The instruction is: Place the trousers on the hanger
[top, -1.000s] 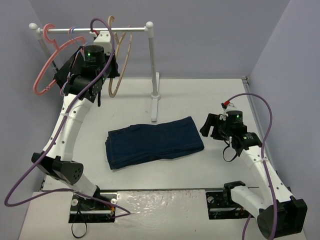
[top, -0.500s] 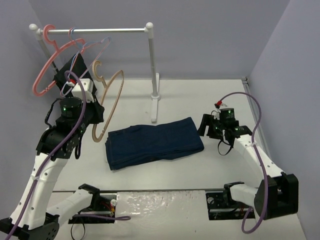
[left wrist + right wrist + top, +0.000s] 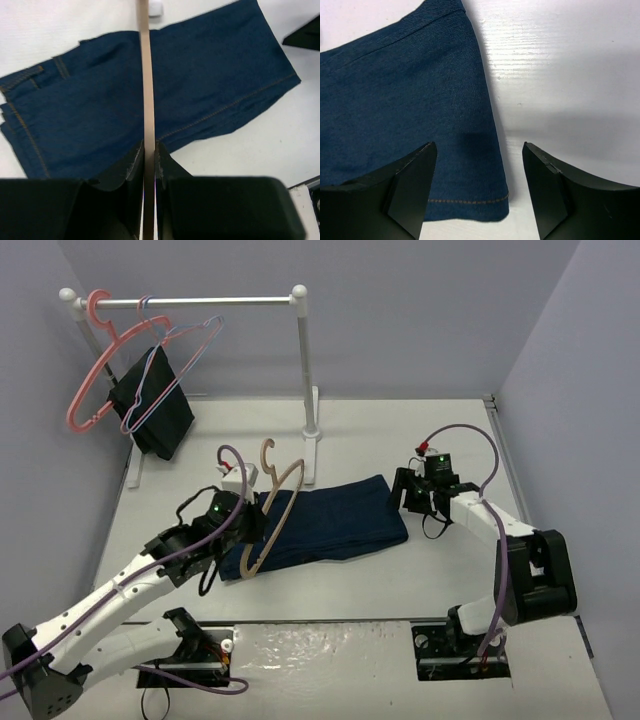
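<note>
A white desk [image 3: 420,430] sits between pale purple walls [image 3: 400,310], with a clothes rail [image 3: 200,301] at the upper left and the folded blue trousers [image 3: 340,515] flat in the middle. The left tool [image 3: 149,150] pinches the wooden hanger [image 3: 145,75], which was up at the rail a second ago and is now down over the trousers' left end. The right tool [image 3: 479,150], spread wide, has come closer to their right end.

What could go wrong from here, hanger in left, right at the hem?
1. The left gripper pinches only a thin edge of the hanger; it may pivot or slip.
2. The right gripper stands open over just the corner of the folded trousers; closing may catch one layer or miss.
</note>
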{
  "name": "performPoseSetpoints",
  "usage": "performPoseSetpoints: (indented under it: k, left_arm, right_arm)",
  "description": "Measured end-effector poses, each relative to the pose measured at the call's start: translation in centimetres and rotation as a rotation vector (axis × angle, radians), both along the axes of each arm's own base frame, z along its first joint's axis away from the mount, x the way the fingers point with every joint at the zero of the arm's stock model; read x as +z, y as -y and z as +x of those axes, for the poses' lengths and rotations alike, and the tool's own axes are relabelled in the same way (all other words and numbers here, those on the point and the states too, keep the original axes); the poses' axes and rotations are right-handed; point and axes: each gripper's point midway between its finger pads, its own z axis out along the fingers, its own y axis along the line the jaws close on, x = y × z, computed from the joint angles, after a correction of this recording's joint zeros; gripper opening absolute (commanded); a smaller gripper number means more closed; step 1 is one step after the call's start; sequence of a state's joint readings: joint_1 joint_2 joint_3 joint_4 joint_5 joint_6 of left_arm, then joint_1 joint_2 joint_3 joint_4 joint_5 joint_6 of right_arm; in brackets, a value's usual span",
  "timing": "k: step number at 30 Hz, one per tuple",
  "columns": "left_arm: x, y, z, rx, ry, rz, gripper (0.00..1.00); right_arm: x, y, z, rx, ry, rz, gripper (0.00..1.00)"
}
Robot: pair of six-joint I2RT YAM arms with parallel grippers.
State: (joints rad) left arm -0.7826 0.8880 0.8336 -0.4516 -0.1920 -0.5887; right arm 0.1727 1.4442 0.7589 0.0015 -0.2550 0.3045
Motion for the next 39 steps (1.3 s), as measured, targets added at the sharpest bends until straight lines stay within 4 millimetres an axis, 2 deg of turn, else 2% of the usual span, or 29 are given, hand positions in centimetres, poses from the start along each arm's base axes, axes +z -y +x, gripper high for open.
performPoseSetpoints:
  k: [3, 6, 11, 15, 18, 22, 26, 33, 39]
  left_arm:
    - [-0.2, 1.4, -0.1, -0.003, 0.032, -0.01, 0.0]
    - [-0.2, 1.8, 0.3, 0.025, 0.063, -0.038, 0.0]
    - [-1.4, 2.0, 0.2, 0.045, 0.064, -0.031, 0.0]
    - [-0.9, 1.5, 0.2, 0.064, 0.081, -0.035, 0.0]
    - [-0.1, 1.1, 0.2, 0.072, 0.104, -0.052, 0.0]
    - [0.3, 1.7, 0.1, 0.055, 0.112, -0.072, 0.0]
    - [-0.3, 3.7, -0.1, 0.009, 0.104, -0.074, 0.0]
    - [-1.1, 7.7, -0.4, -0.026, 0.132, -0.087, 0.0]
    - [-1.6, 8.6, -0.1, 0.06, 0.16, -0.113, 0.0]
  right_arm:
    - [-1.4, -0.2, 0.4, 0.018, -0.018, -0.002, 0.65]
    - [-3.0, -0.6, 0.6, 0.041, -0.048, 0.011, 0.59]
    - [-3.1, -1.7, 2.4, 0.074, -0.01, 0.058, 0.33]
    - [-3.5, -2.1, 1.7, 0.088, -0.026, 0.083, 0.06]
    - [-3.2, -2.2, 1.1, 0.087, -0.031, 0.098, 0.0]
    - [-1.3, -2.3, 0.5, 0.089, -0.008, 0.108, 0.0]
    - [1.8, -2.7, 0.3, 0.082, 0.046, 0.142, 0.0]
    - [7.4, -4.9, -0.9, 0.086, 0.135, 0.262, 0.0]
    - [10.0, -7.9, -2.8, 0.117, 0.141, 0.358, 0.0]
